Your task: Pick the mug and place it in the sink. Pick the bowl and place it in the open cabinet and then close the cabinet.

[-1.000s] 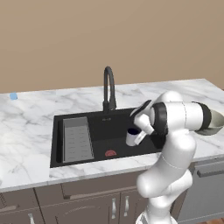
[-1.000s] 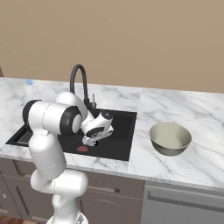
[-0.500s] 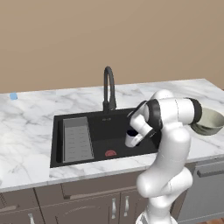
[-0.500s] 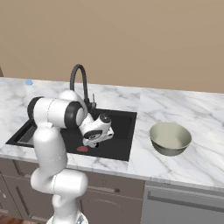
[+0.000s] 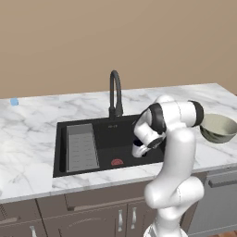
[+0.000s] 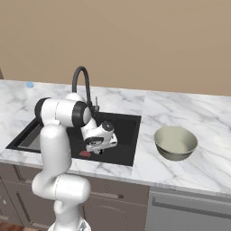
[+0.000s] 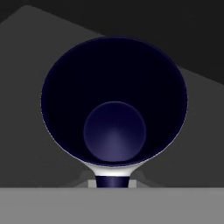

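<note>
We are lowering the mug (image 7: 114, 109), its navy mouth right under our gripper (image 6: 97, 150), which seems clamped on its handle. Over the last second it has sunk deeper into the sink (image 5: 124, 132). Farther off, the bowl (image 6: 175, 142) is waiting on the counter (image 6: 203, 131).

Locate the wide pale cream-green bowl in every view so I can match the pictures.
Left base view: the wide pale cream-green bowl sits at the far right on the marble counter, partly behind the arm's elbow.
Right base view: right of centre on the counter, right of the black sink.
Hand view: this camera looks straight into the navy inside of the mug; no bowl there.
Shared landmark: the black gooseneck faucet behind the sink.
</note>
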Controlling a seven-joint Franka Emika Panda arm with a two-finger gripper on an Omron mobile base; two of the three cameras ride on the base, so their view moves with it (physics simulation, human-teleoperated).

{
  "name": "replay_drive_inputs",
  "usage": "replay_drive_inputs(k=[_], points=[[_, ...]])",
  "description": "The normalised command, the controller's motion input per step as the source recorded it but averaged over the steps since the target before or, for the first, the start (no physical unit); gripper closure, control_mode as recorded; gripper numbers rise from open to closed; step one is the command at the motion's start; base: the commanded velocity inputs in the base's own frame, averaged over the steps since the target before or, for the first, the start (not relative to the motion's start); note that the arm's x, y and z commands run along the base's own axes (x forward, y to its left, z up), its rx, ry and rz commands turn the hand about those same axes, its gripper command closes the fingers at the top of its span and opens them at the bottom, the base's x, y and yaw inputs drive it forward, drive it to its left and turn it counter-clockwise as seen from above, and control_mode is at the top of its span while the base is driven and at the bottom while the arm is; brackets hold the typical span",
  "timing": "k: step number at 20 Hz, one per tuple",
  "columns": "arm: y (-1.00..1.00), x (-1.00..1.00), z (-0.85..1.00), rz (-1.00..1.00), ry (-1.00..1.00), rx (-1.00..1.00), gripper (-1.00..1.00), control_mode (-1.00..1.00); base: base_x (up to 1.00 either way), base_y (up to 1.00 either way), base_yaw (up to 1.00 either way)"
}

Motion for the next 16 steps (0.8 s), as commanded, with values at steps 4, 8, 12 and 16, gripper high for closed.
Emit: replay_drive_inputs(k=[4, 8, 12, 16], points=[[0.0, 0.25, -0.28, -0.07, 0.0, 0.0, 1.0, -1.0, 0.0, 0.0, 0.0], [0.0, 0.29, -0.25, -0.05, 0.0, 0.0, 1.0, -1.0, 0.0, 0.0, 0.0], [0.0, 0.26, -0.25, -0.03, 0.0, 0.0, 1.0, -1.0, 0.0, 0.0, 0.0], [0.0, 0.28, -0.29, -0.03, 0.0, 0.0, 1.0, -1.0, 0.0, 0.0, 0.0]])
